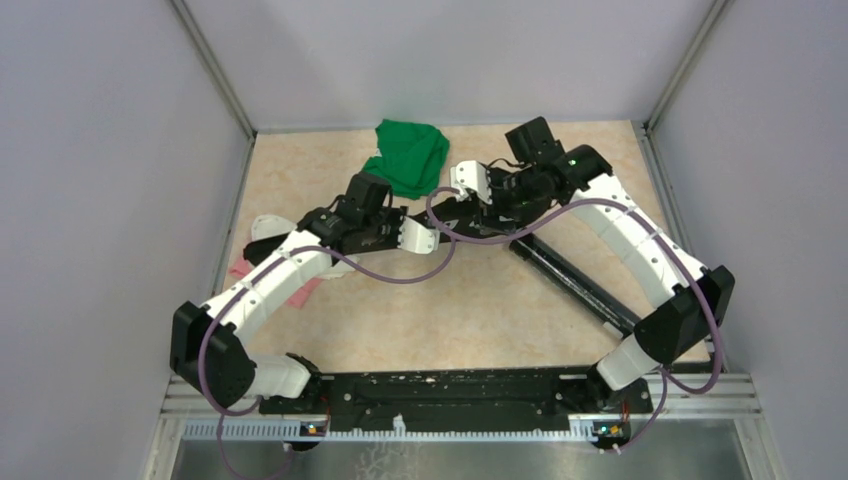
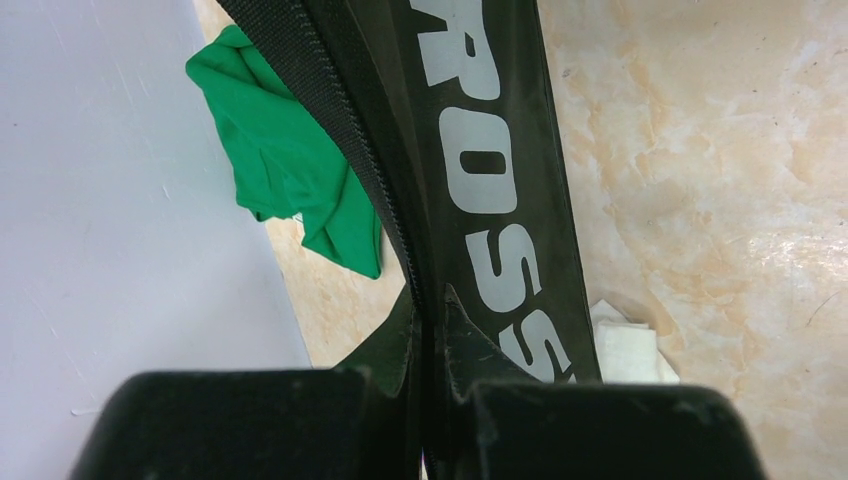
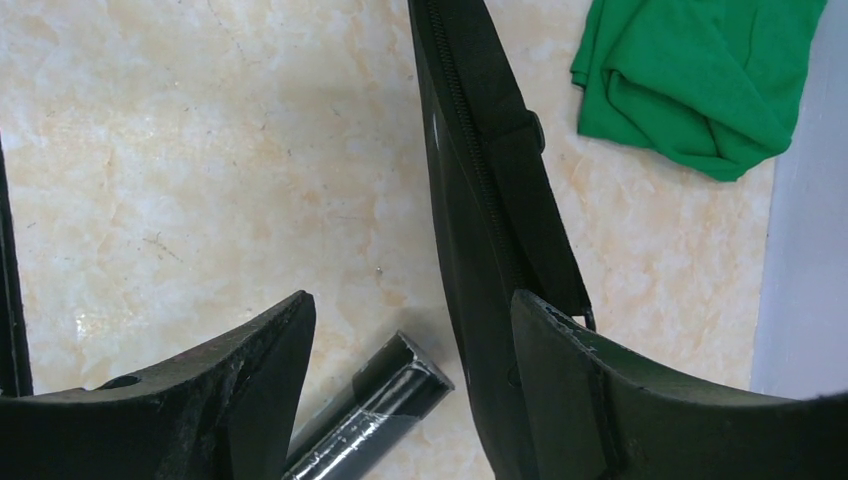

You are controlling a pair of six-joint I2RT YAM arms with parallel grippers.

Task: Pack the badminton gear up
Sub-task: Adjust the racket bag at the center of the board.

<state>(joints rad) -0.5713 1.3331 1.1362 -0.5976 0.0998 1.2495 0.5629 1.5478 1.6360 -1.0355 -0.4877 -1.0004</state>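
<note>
The left gripper (image 2: pixel 428 312) is clenched on the zipper edge of the black bag (image 2: pixel 480 150). The bag's long axis runs straight away from it, white lettering showing. The right gripper (image 3: pixel 410 305) is released and spread wide, with the bag's edge just beside one finger. The open end of the black tube (image 3: pixel 372 408) lies on the surface (image 3: pixel 200 150) between its fingers, nearer this arm.

Black racket bag (image 2: pixel 480 150), white "ROSS" lettering and zip showing, its zip edge clamped in my left pincer (image 2: pixel 428 335). Long black tube (image 1: pixel 575 280) lies diagonally on the worktop (image 1: pixel 480 310), one end just beside the bag.
</note>
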